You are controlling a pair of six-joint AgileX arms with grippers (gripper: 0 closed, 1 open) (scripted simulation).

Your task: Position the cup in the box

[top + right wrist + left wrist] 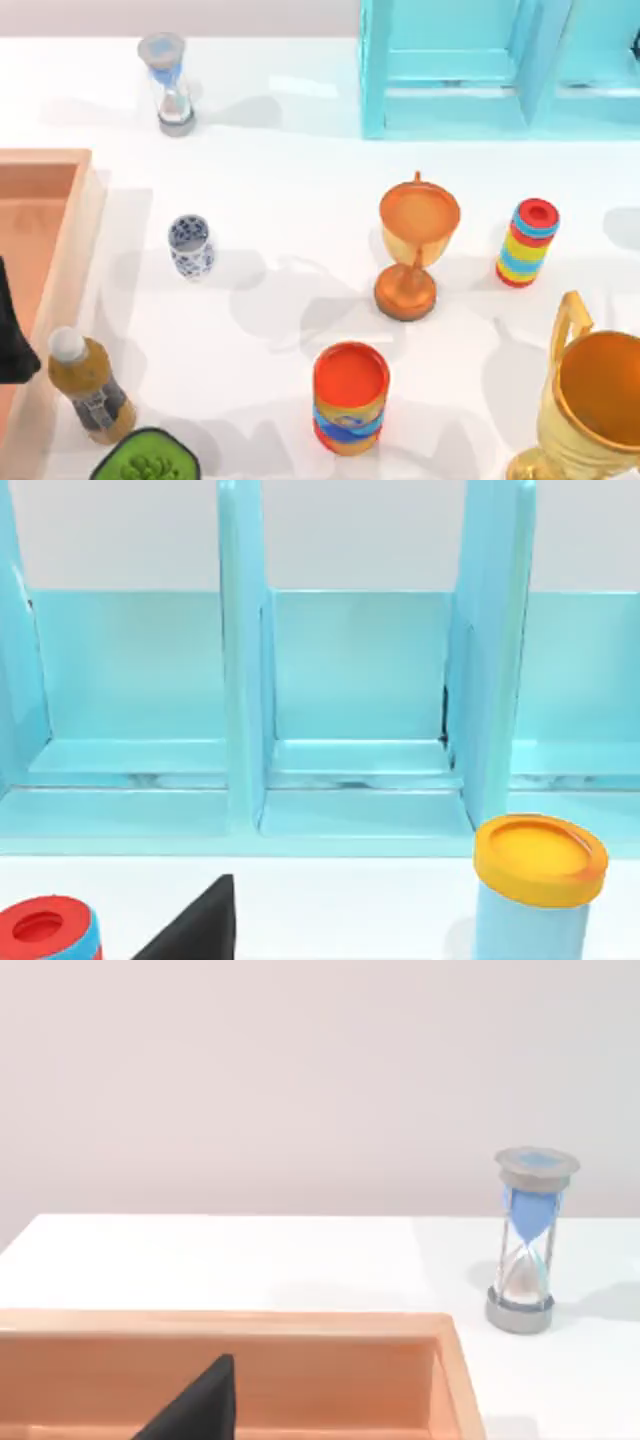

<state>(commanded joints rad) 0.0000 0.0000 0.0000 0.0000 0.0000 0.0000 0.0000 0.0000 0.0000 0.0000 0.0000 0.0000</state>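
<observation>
While my left arm sits over at the left edge of the tabletop (290, 200), above the box (60, 165), the cup (190, 246) is just standing upright on the white surface, right of the box and clear of its rim, so not in it. It's the small white one with the blue floral pattern; no writing on it that I can make out.

One dark tip of my left fingers (200, 1405) shows in the left wrist view, in front of the box's far wall. I honestly can't tell if they're apart or together. Same deal on the right: a dark bit of my right fingers (195, 925) in the right wrist view, facing the turquoise cabinet (245, 680) at the far right, and I can't tell their state either.

Other stuff: an hourglass (170, 82) at the far side, beyond the cup. An orange goblet trophy (415, 245) mid-table, a striped stack of rings (527, 242) right of it, a red-orange can (350, 398) with a blue band near the front, and a gold trophy (585, 410) in the near right corner. A bottle (88, 385) with a dark label stands by the box's near end, label unreadable, next to a green bowl-like thing (147, 462).
</observation>
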